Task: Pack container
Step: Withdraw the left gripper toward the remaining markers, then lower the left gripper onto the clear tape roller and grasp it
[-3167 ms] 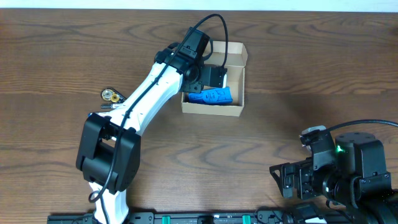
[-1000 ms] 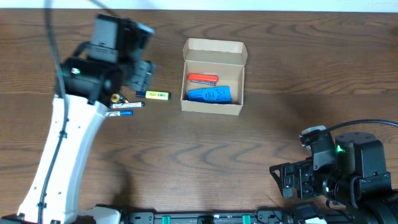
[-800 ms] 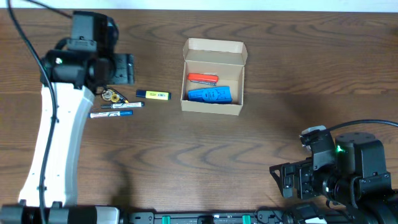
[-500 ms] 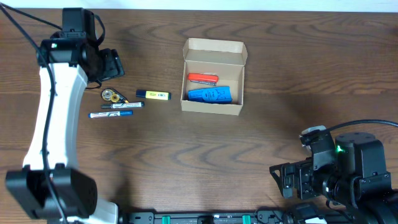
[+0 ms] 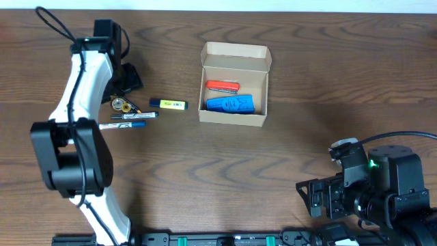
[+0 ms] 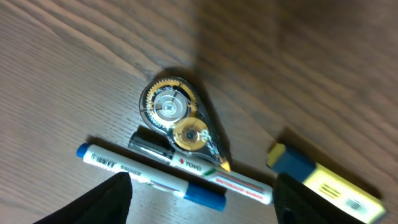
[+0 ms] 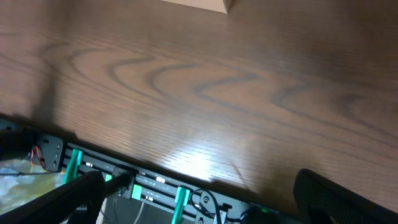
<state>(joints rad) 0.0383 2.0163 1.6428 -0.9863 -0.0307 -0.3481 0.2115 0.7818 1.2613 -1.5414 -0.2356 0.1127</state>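
The container (image 5: 234, 50), a tan cardboard box with its flap lid standing open, sits at the table's upper middle. Inside lie a red object (image 5: 222, 86) and a blue object (image 5: 230, 104). Left of it lie a yellow-and-blue marker (image 5: 168, 104), a round correction-tape roller (image 5: 122, 104) and two pens (image 5: 130, 116). My left gripper (image 5: 130, 78) hovers open just above these, holding nothing. In the left wrist view the roller (image 6: 171, 112), the blue-capped pen (image 6: 149, 177) and the marker (image 6: 317, 180) lie ahead of my left gripper (image 6: 202, 211). My right gripper (image 5: 311, 198) rests open at the front right.
The right arm's black body (image 5: 382, 188) fills the front right corner. A rail with green clips (image 7: 124, 180) runs along the table's front edge. A corner of the box (image 7: 205, 4) shows at the top of the right wrist view.
My left arm left the box, with the red object now inside, and swung left across the table. It now hangs over the loose pens and roller. The right arm has not moved.
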